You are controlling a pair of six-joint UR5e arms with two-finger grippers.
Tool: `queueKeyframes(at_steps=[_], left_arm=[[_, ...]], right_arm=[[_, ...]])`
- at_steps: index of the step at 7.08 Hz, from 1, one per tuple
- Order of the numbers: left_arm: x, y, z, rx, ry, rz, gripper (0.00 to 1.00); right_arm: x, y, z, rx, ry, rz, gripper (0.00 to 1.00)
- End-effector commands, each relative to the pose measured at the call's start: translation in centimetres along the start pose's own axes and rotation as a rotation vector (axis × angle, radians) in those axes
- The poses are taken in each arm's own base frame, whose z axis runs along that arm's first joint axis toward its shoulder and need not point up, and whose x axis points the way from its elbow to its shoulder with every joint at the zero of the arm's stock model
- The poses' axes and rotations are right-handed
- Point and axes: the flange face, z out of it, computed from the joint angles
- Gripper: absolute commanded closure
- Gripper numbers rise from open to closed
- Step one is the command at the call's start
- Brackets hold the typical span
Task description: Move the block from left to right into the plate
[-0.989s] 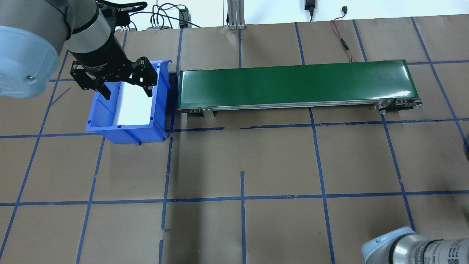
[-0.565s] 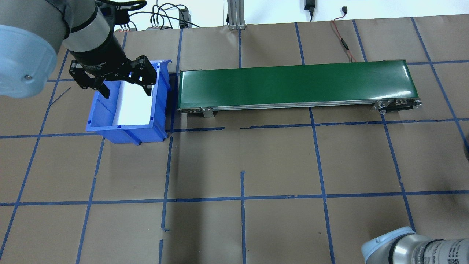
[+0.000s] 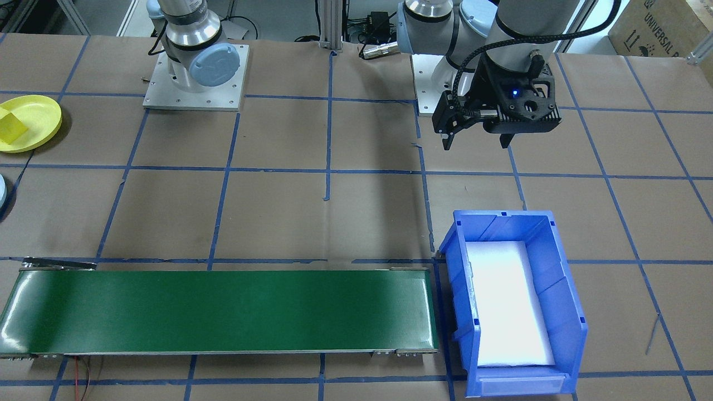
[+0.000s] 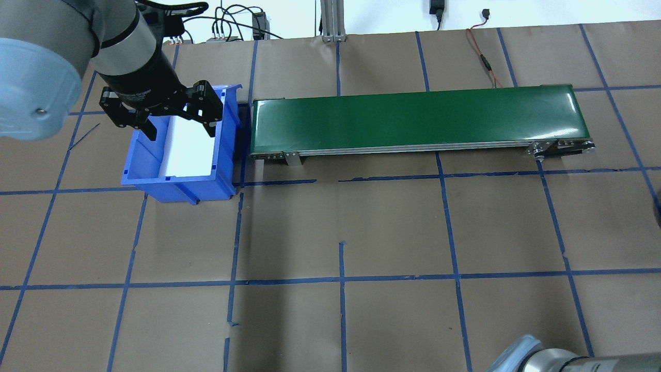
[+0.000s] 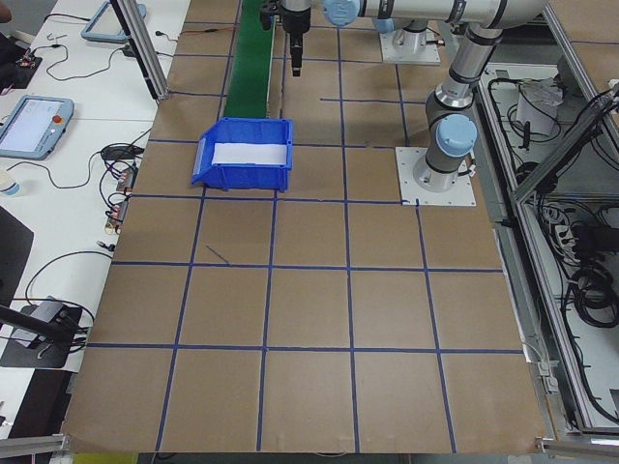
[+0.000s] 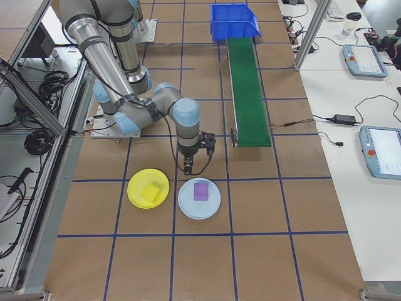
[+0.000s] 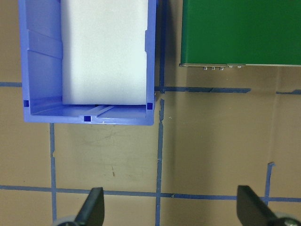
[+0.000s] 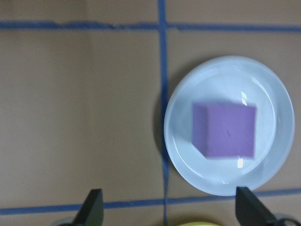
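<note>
Left gripper (image 4: 178,127): we see its jaws spread wide, holding nothing, hanging above the floor beside the blue bin (image 4: 227,150).
Right gripper (image 8: 167,212): we see both fingers far apart and empty, near the light blue plate (image 8: 181,155).
Purple block (image 8: 225,130): we find it lying in the middle of the light blue plate.
Yellow plate (image 6: 135,199): just beside the light blue one, bearing a yellow block (image 6: 149,192).
Green conveyor (image 4: 418,119): runs from beside the bin toward the plates.
Bin: we see a white liner (image 3: 509,303) on its floor.

Overhead, front views face oppositely; both show conveyor (image 4: 418,120), bin (image 3: 515,303).
</note>
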Motion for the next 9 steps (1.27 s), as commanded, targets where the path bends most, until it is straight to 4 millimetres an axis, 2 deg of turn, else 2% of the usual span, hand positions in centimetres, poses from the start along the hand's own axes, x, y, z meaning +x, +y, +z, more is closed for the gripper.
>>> queueKeyframes(at_steps=[1, 2, 3, 4, 5, 6, 7, 8, 9], left_arm=[[-0.2, -0.1, 0.0, 0.002, -0.002, -0.002, 0.00], [-0.1, -0.1, 0.1, -0.001, 0.000, -0.002, 0.00], [-0.3, -0.2, 0.3, -0.004, 0.001, -0.006, 0.00], [0.1, 0.0, 0.3, -0.005, 0.002, 0.001, 0.00], [0.0, 0.0, 0.4, -0.007, 0.002, 0.000, 0.00], [0.2, -0.1, 0.3, -0.005, 0.002, 0.003, 0.00], [-0.2, -0.3, 0.3, -0.004, 0.002, -0.003, 0.00], [0.0, -0.1, 0.8, -0.016, 0.003, 0.000, 0.00], [0.0, -0.1, 0.9, -0.015, 0.002, 0.000, 0.00]], right_arm=[[-13.5, -8.5, -4.0, 0.064, 0.002, -0.021, 0.00], [-19.0, -9.8, -5.3, 0.025, -0.036, 0.063, 0.00], [-25.0, -10.1, -10.0, 0.022, -0.034, 0.009, 0.00], [-26.8, -10.3, -14.5, 0.029, -0.050, 0.003, 0.00], [-29.5, -11.0, -18.0, 0.070, -0.099, 0.028, 0.00], [-32.1, -10.8, -21.6, 0.065, -0.113, 0.007, 0.00], [-35.7, -10.1, -22.9, 0.048, -0.126, -0.023, 0.00], [-37.9, -9.8, -23.3, 0.051, -0.136, -0.055, 0.00], [-38.6, -10.0, -22.8, 0.037, -0.148, -0.066, 0.00]])
